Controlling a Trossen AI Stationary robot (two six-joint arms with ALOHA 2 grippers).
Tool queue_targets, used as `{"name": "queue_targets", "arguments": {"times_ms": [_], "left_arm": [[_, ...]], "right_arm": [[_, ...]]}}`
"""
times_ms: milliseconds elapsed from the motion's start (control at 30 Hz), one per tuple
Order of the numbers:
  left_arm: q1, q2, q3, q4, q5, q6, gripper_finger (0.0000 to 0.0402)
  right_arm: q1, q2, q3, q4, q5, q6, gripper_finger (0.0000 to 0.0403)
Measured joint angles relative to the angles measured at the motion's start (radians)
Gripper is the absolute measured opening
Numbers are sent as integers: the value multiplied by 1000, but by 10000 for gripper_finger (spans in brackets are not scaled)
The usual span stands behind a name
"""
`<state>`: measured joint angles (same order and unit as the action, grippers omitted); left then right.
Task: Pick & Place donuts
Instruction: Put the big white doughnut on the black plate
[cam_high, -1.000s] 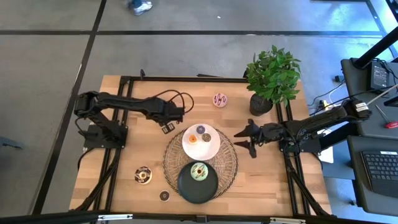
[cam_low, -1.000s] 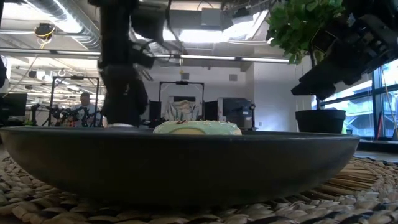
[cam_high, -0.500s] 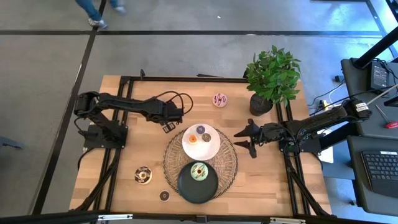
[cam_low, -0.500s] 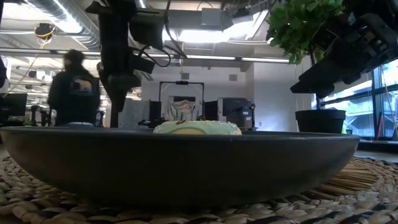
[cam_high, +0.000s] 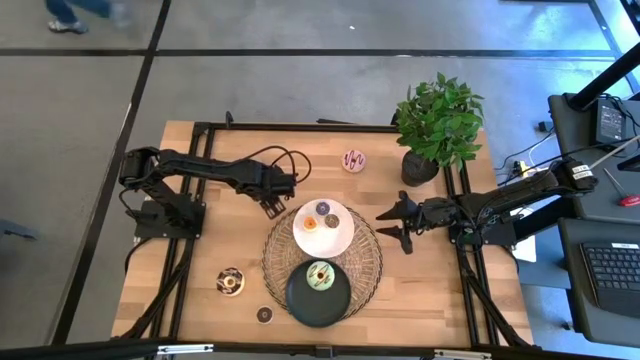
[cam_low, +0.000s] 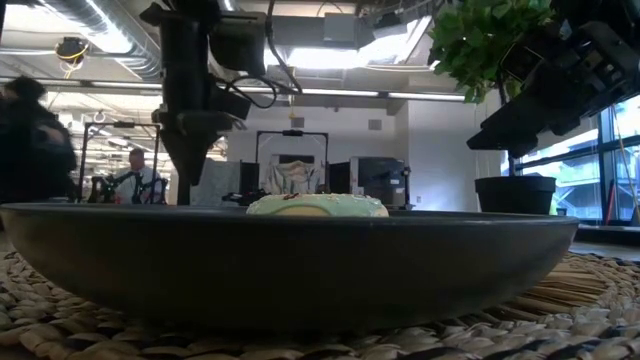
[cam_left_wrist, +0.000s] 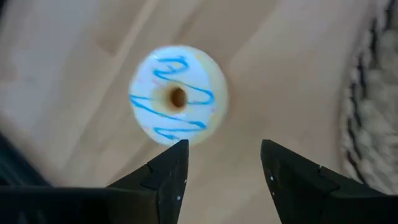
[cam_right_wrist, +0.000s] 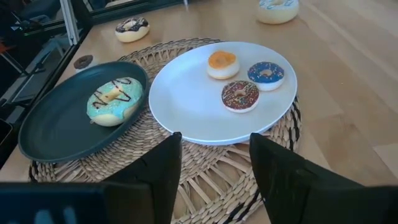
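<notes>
- Hovering over the desk (cam_high: 200, 250) just off the far-left edge of the woven mat (cam_high: 370, 275), the left end effector (cam_high: 272, 205) has its fingers spread with nothing between them; its wrist view looks down on a cream donut with blue stripes (cam_left_wrist: 178, 95) lying on bare wood ahead of the fingertips.
- Beside the mat on the other side, the right end effector (cam_high: 396, 226) hangs with its fingers parted and empty, pointing toward the plates.
- On the mat, the white plate (cam_right_wrist: 186, 99) carries three mini donuts: an orange one (cam_right_wrist: 222, 63), a blue-iced one (cam_right_wrist: 265, 73) and a brown sprinkled one (cam_right_wrist: 240, 94).
- Touching the white plate on the mat's near side, the black plate (cam_right_wrist: 56, 134) holds a green donut (cam_right_wrist: 114, 100) with dark drizzle.
- Farther out on the wood lie a pink-striped donut (cam_high: 354, 160) near the potted plant (cam_high: 436, 125), a chocolate donut (cam_high: 231, 282) at the near left, and a small dark ring (cam_high: 264, 314) beside the black plate.
- People (cam_low: 135, 175) show in the room behind.
</notes>
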<state>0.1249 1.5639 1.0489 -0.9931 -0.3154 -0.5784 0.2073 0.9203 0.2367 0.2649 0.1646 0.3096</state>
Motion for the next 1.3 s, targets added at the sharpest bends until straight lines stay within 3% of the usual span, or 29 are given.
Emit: {"name": "queue_targets", "arguments": {"times_ms": [67,333,567,933,1300], "left_arm": [[0,0,0,0,20,13,195],[25,15,0,11,-61,-77,195],[44,100,0,103,-24,73,186],[100,223,0,104,-41,43,165],[98,200,0,94,-25,86,87]], "right_arm": [[0,0,0,0,0,0,189],[0,0,0,0,0,0,189],[0,0,0,-6,0,0,189],[0,0,0,-9,0,0,189],[0,0,0,-8,0,-6,189]]}}
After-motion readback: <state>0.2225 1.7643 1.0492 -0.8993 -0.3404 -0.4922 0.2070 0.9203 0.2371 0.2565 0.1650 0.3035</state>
